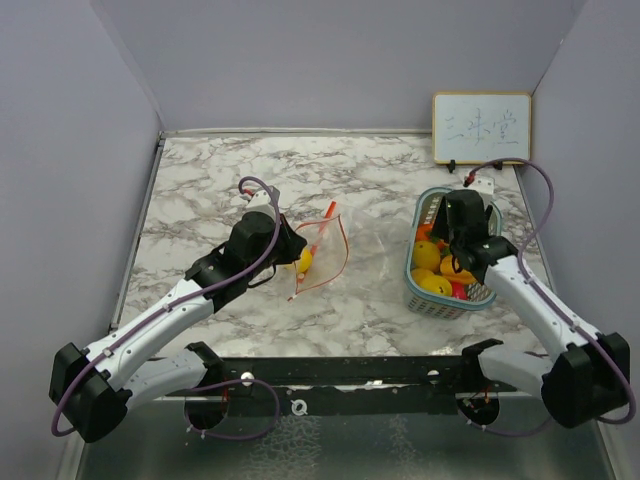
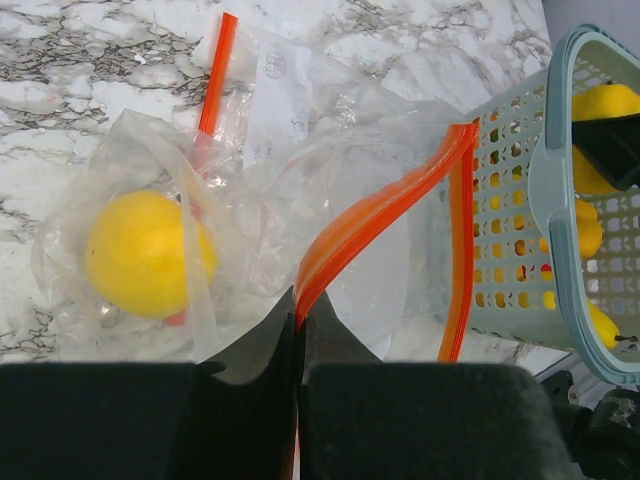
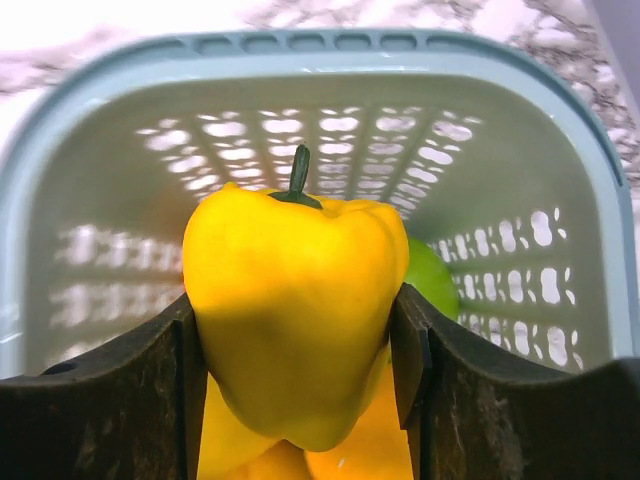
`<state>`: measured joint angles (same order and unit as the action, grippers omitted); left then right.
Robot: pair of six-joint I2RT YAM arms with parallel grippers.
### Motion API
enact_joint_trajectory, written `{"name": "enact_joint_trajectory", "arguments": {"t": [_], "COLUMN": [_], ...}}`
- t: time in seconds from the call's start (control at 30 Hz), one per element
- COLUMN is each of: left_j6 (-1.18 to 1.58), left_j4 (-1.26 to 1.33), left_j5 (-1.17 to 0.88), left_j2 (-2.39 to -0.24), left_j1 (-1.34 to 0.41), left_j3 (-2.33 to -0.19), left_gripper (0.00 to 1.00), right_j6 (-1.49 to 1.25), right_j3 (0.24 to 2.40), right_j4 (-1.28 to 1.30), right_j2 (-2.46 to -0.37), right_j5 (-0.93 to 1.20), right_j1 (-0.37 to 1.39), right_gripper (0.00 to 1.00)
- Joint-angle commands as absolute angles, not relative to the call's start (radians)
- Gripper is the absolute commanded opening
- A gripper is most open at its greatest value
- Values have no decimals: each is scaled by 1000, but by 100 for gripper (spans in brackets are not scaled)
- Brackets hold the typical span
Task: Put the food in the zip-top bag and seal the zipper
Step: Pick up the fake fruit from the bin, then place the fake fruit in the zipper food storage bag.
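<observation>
A clear zip-top bag (image 1: pixel 325 250) with an orange zipper lies mid-table, with one yellow fruit (image 2: pixel 148 252) inside it. My left gripper (image 2: pixel 298 315) is shut on the bag's orange zipper edge (image 2: pixel 375 215) and holds the mouth up. It shows in the top view (image 1: pixel 285 240). A teal mesh basket (image 1: pixel 432 300) on the right holds several yellow, orange, red and green fruits. My right gripper (image 3: pixel 298 340) is down inside the basket, shut on a yellow bell pepper (image 3: pixel 295 300). A green fruit (image 3: pixel 432 280) lies behind it.
A small whiteboard (image 1: pixel 481 127) leans on the back wall at the right. Grey walls close the marble table on three sides. A black rail (image 1: pixel 340 372) runs along the near edge. The basket (image 2: pixel 560 200) stands close to the bag's mouth.
</observation>
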<state>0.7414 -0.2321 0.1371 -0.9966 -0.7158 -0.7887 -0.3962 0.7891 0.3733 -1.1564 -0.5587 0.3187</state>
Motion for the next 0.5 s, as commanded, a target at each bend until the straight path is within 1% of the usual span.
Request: {"name": "enact_joint_trajectory", "arguments": {"t": [0.0,0.07,0.17,0.23,0.33,0.4,0.47], "left_j6": [726,725,722,722,724,727,729], "left_j4": [-208,-212,-215,-217,-222,-222,-222], "left_j5": [125,129,134,137,136,132,130], "left_j2": [-974,-974,-976,-977,-976,-978,-981], "left_j1": [-719,-719,-718,-719,-719,-719,-719], "left_j3": [-783,-786,-790,-793,-798,-801,-807], "left_gripper": [0,0,0,0,0,0,0], "right_j6": [-371,-377,-396,-431,-512,-570,-600], "right_j3": [877,927,975,978,925,880,851], "right_j4": [438,471,460,414,267,148,64], "right_j2": [-1007,-944,-860,-832,-810,-808,-818], "right_j5": [-344,-219,35,228,512,623,656], "right_j1": [314,314,314,314,315,322,342], "right_gripper": [17,16,14,14,14,14,14]}}
